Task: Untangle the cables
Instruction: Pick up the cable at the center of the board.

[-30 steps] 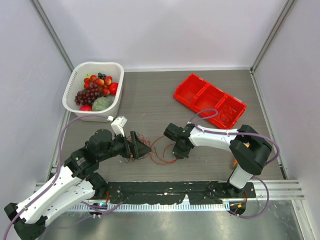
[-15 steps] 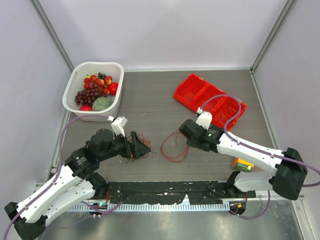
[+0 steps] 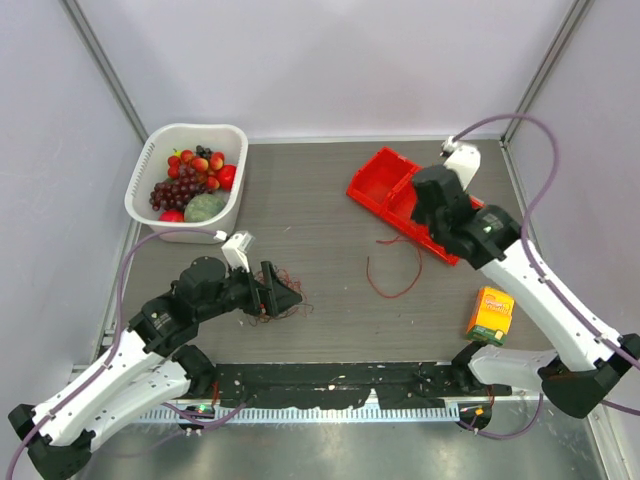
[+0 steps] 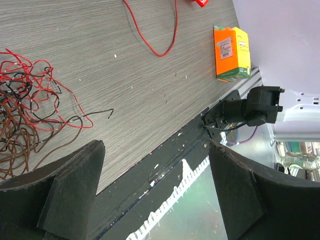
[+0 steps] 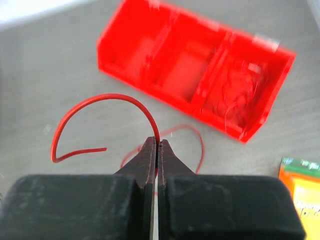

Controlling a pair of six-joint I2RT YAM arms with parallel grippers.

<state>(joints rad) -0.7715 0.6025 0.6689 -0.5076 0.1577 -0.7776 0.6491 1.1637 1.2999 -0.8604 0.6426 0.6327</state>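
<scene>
The cables (image 3: 279, 300) are a small tangle of thin red and dark wires on the table, well below my raised left gripper (image 3: 287, 297). In the left wrist view the tangle (image 4: 25, 102) lies at the left. My left gripper (image 4: 155, 150) is open there, its jaws wide apart with nothing between them. My right gripper (image 5: 156, 142) is shut on a single red wire (image 5: 100, 102) that curls up from its tips. From above, that wire (image 3: 395, 275) hangs in a loop below my raised right gripper (image 3: 422, 225), apart from the tangle.
A red three-part bin (image 3: 375, 185) sits at the back right, partly under my right arm, with thin red wires in one end compartment (image 5: 240, 95). A white basket (image 3: 195, 128) of fruit stands at the back left. An orange box (image 3: 490, 315) lies at the right.
My right arm has swung up and back to the right, drawing one red wire out of the tangle. The left arm and the tangle have stayed put.
</scene>
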